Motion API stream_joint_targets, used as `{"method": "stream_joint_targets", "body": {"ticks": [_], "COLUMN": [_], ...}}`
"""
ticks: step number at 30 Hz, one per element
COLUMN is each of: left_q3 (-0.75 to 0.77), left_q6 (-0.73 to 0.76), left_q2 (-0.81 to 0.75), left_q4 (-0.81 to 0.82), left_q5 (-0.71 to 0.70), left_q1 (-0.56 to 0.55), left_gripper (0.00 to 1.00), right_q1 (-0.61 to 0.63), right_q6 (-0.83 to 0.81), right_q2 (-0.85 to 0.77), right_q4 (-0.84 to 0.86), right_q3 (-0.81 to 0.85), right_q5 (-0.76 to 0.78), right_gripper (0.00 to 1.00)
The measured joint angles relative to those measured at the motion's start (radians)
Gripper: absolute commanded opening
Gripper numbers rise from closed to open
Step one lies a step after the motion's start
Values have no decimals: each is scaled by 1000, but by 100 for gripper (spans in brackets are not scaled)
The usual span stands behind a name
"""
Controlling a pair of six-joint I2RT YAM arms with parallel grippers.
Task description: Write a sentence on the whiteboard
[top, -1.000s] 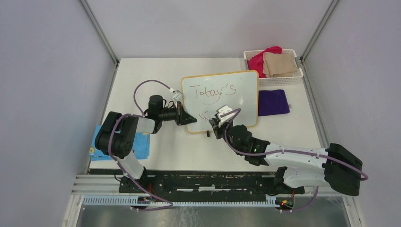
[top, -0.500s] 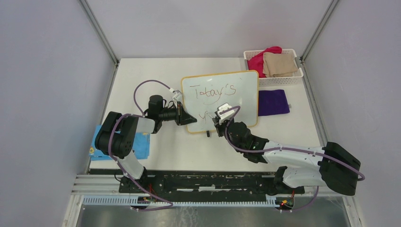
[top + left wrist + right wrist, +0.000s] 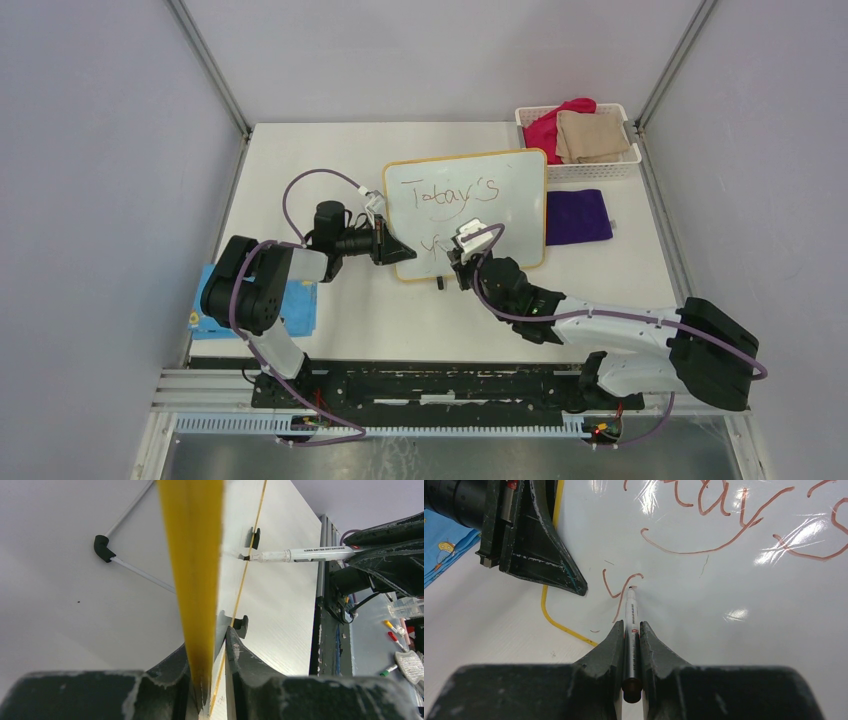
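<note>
Since one second ago, the right jaws have moved slightly toward the far left corner of the white counter (image 3: 300, 160).

From above, the small glossy whiteboard with a yellow-orange frame (image 3: 510, 215) lies about midway between the left and right edges, nearer the far edge. The reddish-brown handwritten sentence (image 3: 445, 195) reads "Today's" so far.

At the left wrist, the left jaws are clenched on the board's yellow frame.

At the right wrist, the right jaws grasp a thin white marker pen (image 3: 630, 612). Its tip touches the board at a small "y" stroke (image 3: 621, 587).

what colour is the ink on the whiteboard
Reddish-brown writing, clearest in the right wrist view.
</note>
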Motion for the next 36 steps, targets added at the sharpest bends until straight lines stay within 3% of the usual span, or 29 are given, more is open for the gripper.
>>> {"method": "stream_joint_targets", "body": {"ticks": [12, 36], "left_q3": [1, 2], "left_q6": [0, 0], "left_q2": [0, 0], "left_q4": [0, -2], "left_q5": [0, -1], "left_q1": [-1, -1], "left_gripper": [2, 2], "right_q1": [-1, -35], "right_q6": [27, -2], "right_q2": [-48, -39], "right_q4": [-2, -21], "right_q3": [-69, -10], "right_q5": [-5, -14], "right_gripper": [0, 0]}}
